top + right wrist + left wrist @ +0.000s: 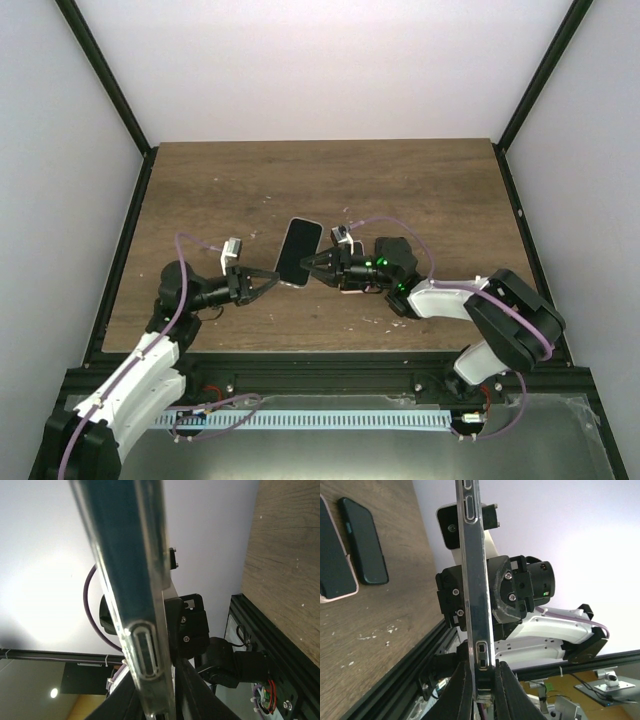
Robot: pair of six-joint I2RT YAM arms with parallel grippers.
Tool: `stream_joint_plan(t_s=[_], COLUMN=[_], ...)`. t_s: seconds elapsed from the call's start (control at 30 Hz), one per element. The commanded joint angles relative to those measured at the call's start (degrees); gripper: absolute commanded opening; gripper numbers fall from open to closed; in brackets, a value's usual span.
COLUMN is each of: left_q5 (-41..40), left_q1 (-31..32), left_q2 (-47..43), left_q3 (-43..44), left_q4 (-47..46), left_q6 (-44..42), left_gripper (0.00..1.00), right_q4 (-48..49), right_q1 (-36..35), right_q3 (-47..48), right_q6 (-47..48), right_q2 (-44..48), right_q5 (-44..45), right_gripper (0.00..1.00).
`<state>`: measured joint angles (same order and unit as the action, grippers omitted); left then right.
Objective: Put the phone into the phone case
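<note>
While the left gripper clamps it, the phone [298, 252] hangs in the air above the table [420, 190].
The left gripper [275, 277] pinches the phone's left edge. The right gripper [308, 264] is about to close on its right edge, with the phone seen edge-on between the fingers. On the table lie a pink-rimmed slab [335, 560] and, just beside it, a black slab [364, 540].

place: robot lab cell | evidence: white walls [320, 70], black frame rails [104, 72], wood-grain table [420, 190]
</note>
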<state>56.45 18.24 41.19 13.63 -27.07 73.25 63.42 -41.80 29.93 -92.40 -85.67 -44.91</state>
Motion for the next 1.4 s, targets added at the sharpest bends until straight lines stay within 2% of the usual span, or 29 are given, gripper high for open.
stream_joint_plan(t_s=[0.0,0.03,0.1,0.23,0.33,0.43,0.5,0.7,0.77,0.9,0.97,1.03,1.1,1.3,1.37], left_q5=[-1.4,-1.3,-1.2,-1.0,0.3,1.2,1.6,2.3,2.3,1.2,0.4,0.5,-0.1,-2.3,-4.0], left_q1=[0.0,0.1,0.0,0.0,0.1,0.0,0.0,0.1,0.0,0.0,0.0,0.0,0.0,0.0,0.0], left_q2=[-0.4,-0.7,-1.7,-3.5,-2.7,-0.7,0.8,3.9,4.8,5.3,5.8,6.6,6.8,6.2,6.3], left_q3=[2.0,2.1,2.8,5.6,8.3,10.1,11.0,11.6,11.6,11.2,11.0,11.7,12.5,11.7,12.2], left_q4=[6.5,6.6,9.7,16.2,19.1,21.0,21.6,19.6,19.5,19.7,19.7,21.3,23.4,23.3,26.3], left_q6=[-6.1,-6.4,-7.2,-10.8,-13.6,-16.2,-17.4,-18.5,-19.3,-20.8,-21.7,-23.4,-24.8,-24.9,-25.7], left_gripper=[0.00,0.00,0.09,0.44,0.50,0.50,0.46,0.16,0.07,0.01,0.00,0.00,0.00,0.02,0.17], right_q4=[3.0,2.0,-1.1,-10.3,-16.1,-19.5,-21.5,-29.2,-32.7,-34.6,-32.7,-31.7,-30.7,-34.2,-35.6], right_q1=[-1.3,-1.3,-1.3,-1.2,-1.3,-1.2,-1.3,-1.4,-1.4,-1.4,-1.3,-1.4,-1.4,-1.3,-1.3], right_q3=[1.0,1.3,2.1,4.9,6.5,8.1,9.0,11.4,12.4,12.1,11.2,10.6,9.9,10.8,11.3], right_q6=[0.4,1.2,4.0,12.2,18.8,22.4,24.3,29.1,30.9,30.4,28.4,26.8,25.5,28.1,30.0], right_q2=[0.3,0.4,0.9,2.6,4.2,5.6,6.2,7.8,8.2,9.8,10.0,9.8,10.0,11.4,11.2], right_q5=[-0.7,-0.8,-1.2,-3.8,-5.7,-8.3,-9.8,-9.3,-8.5,-4.8,-4.2,-3.4,-2.7,0.0,0.3], right_gripper=[0.12,0.10,0.08,0.07,0.07,0.07,0.07,0.08,0.15,0.30,0.29,0.11,0.01,0.01,0.01])
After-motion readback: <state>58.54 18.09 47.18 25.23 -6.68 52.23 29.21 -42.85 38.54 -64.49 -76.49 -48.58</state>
